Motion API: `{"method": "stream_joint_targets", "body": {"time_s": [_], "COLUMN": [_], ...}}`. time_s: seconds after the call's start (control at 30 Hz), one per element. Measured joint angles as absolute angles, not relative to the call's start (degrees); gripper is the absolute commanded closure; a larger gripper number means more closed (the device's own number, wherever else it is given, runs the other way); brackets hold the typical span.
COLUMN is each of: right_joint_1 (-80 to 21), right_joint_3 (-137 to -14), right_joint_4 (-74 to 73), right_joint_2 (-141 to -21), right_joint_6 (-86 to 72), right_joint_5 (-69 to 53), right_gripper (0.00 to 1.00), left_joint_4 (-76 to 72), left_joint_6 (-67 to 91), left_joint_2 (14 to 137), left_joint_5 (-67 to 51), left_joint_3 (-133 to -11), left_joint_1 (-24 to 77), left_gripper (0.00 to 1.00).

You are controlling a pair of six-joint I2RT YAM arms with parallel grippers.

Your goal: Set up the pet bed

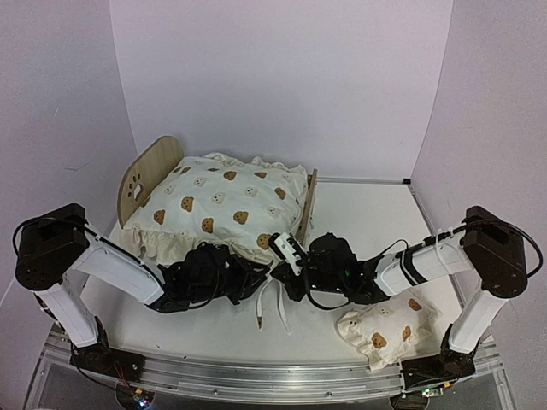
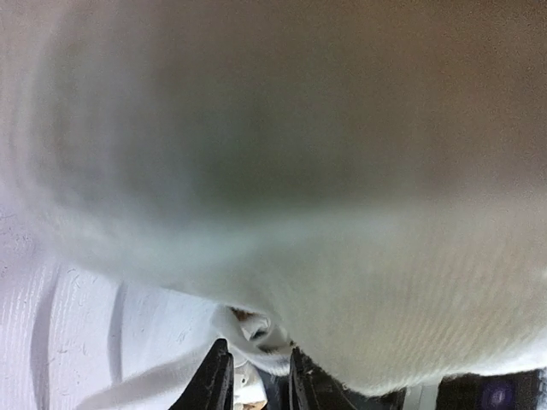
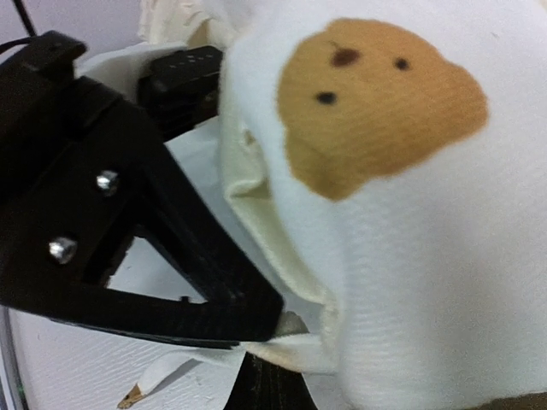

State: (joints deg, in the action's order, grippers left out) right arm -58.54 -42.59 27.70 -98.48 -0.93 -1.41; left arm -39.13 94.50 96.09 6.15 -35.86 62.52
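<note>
Quick rundown of where stuff sits on the table [image 1: 367, 213]

Pet bed [image 1: 137, 195] is centre-left in the top view, headboard [image 1: 159, 161] at the left end, footboard [image 1: 308, 198] near the middle. The cushion [image 1: 224, 198] lies on it between the two boards, with its near edge spilling over the front. Left gripper [image 1: 249, 275] and right gripper [image 1: 286, 272] are side by side at that edge, with the ties [image 1: 261, 309] trailing below them. The small pillow [image 1: 389, 329] lies on the table at lower right, well apart from the bed.

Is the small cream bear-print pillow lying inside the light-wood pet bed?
No, the small cream bear-print pillow lies on the white table at its near right edge, apart from the light-wood pet bed.
</note>
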Motion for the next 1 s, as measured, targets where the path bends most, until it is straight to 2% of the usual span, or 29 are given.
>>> {"method": "stream_joint_targets", "body": {"time_s": [0.07,0.2,0.3,0.37,0.47,0.53,1.0], "right_joint_1": [-58.52,-58.52,-58.57,-58.59,-58.59,-58.59,-58.52], "right_joint_3": [-42.57,-42.09,-42.06,-42.06,-42.04,-42.04,-42.04], "right_joint_4": [27.46,27.49,27.59,27.66,27.70,27.70,28.56], "right_joint_2": [-98.41,-97.60,-97.54,-97.54,-97.54,-97.54,-97.54], "right_joint_6": [-2.02,-3.33,-3.53,-3.53,-3.51,-3.42,-1.26], "right_joint_5": [2.46,6.72,7.90,8.01,8.10,8.10,3.62], "right_gripper": [1.00,1.00,1.00,1.00,1.00,1.00,1.00], "left_joint_4": [-39.11,-39.03,-39.05,-39.11,-39.07,-39.11,-39.07], "left_joint_6": [93.73,88.33,82.24,77.84,68.86,63.31,10.68], "left_joint_2": [96.09,94.70,91.02,88.36,86.32,86.17,91.98], "left_joint_5": [6.02,6.26,8.40,9.47,9.67,9.85,16.16], "left_joint_3": [-35.81,-34.35,-31.70,-30.44,-30.44,-30.76,-34.50], "left_joint_1": [62.52,62.76,64.10,64.88,65.17,65.17,66.32], "left_gripper": [0.73,0.57,0.53,0.60,0.79,0.86,0.94]}}
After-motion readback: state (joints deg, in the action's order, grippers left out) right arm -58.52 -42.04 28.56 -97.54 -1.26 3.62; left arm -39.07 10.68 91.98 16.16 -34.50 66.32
